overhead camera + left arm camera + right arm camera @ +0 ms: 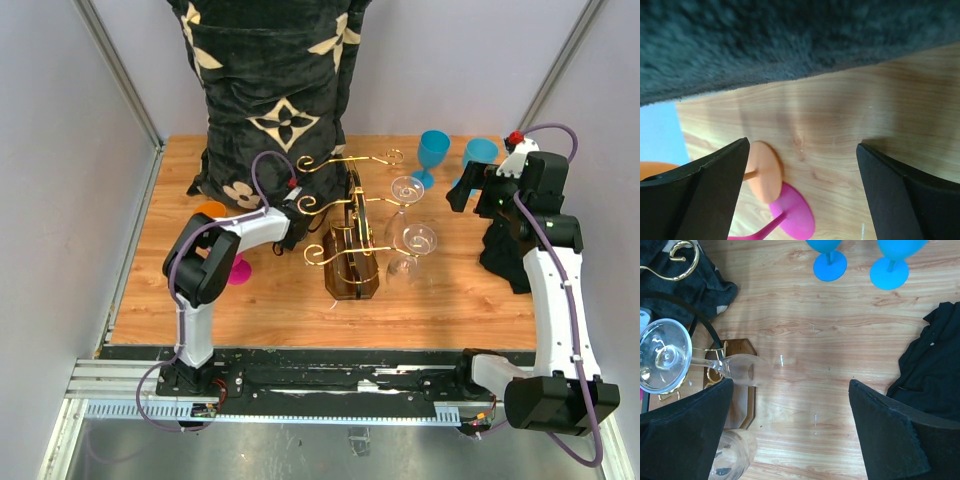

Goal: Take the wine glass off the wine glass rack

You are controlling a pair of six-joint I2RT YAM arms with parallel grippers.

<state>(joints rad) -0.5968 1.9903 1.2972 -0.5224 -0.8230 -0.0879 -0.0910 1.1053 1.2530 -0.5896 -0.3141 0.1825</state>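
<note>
The wine glass rack, gold wire arms on a dark brown wooden body, stands mid-table. Two clear wine glasses hang upside down on its right side, one farther back and one nearer. My right gripper is open and empty, above the table to the right of the glasses. In the right wrist view the gripper frames bare wood, with the hanging glass and the rack's base at the left. My left gripper is open and empty left of the rack, near the orange and pink glass bases.
A dark patterned pillow leans at the back. Orange and pink glass bases lie left of the rack. Two blue glasses stand at the back right. A black cloth lies at the right.
</note>
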